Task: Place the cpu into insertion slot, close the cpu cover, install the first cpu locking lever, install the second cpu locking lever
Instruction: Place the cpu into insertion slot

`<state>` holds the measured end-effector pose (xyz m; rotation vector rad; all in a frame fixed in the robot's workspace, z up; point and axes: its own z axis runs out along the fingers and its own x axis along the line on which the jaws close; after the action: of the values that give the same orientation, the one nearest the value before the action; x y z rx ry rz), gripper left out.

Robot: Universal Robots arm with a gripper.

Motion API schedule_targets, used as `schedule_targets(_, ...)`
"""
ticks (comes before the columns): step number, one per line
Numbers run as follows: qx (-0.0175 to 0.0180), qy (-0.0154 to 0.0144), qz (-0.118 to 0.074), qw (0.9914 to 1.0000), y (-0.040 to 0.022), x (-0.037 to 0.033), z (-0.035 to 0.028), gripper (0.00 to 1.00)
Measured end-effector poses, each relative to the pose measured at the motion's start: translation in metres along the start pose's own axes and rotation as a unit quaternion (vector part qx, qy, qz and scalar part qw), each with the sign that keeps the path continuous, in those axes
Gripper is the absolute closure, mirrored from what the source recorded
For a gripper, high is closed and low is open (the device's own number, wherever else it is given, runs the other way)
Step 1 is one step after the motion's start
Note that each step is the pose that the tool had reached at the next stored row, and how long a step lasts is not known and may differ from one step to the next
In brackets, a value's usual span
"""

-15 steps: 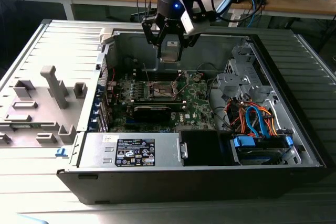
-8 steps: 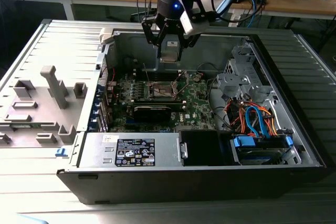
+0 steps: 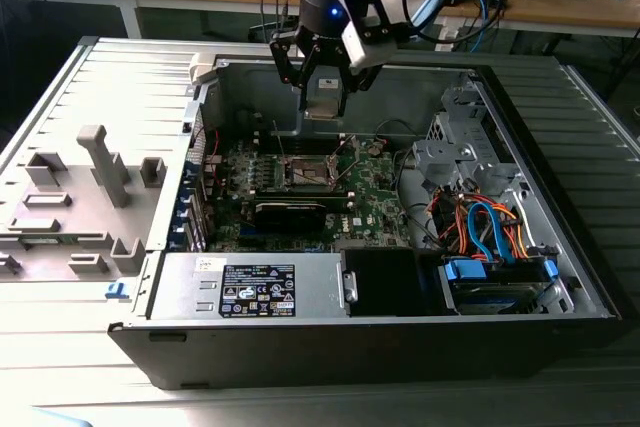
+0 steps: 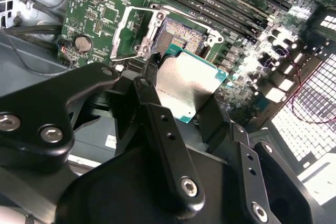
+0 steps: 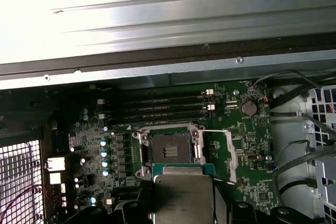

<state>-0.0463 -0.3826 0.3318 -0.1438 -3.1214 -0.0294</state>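
A Universal Robots arm hangs over an open computer case (image 3: 560, 277) lying on its side on a ribbed grey counter (image 3: 90, 87). Its black end effector (image 3: 325, 87) is closed on the cpu (image 3: 325, 104), with one finger on each of two opposite edges. The chip's grey metal top catches the light.

In the exterior view the cpu sits clear above the green motherboard (image 3: 375, 182), roughly over the insertion slot (image 3: 308, 172) and not touching it. In both wrist views the chip hangs just short of the socket, its green edge near the socket's silver frame.

The socket itself lies bare, its dark square bed of contacts exposed. The cpu cover (image 5: 231, 156) is swung open to one side of the socket, a thin silver frame lying over the board.

A row of long black memory slots (image 5: 163, 106) runs beside the socket, and a coin cell battery (image 5: 248, 108) sits just beyond the open cover. Along the case's near wall is a grey power supply (image 3: 250, 287). Toward the exterior view's right, orange and blue cables (image 3: 485, 232) spill over a drive bay. Grey plastic fixtures (image 3: 100, 162) stand on the counter at the exterior view's left.
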Motion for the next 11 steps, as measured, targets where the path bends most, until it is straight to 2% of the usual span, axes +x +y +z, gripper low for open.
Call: schedule_targets(11,-0.0002,-0.0002,0.01,0.99995,0.0,0.0,0.0008,0.45)
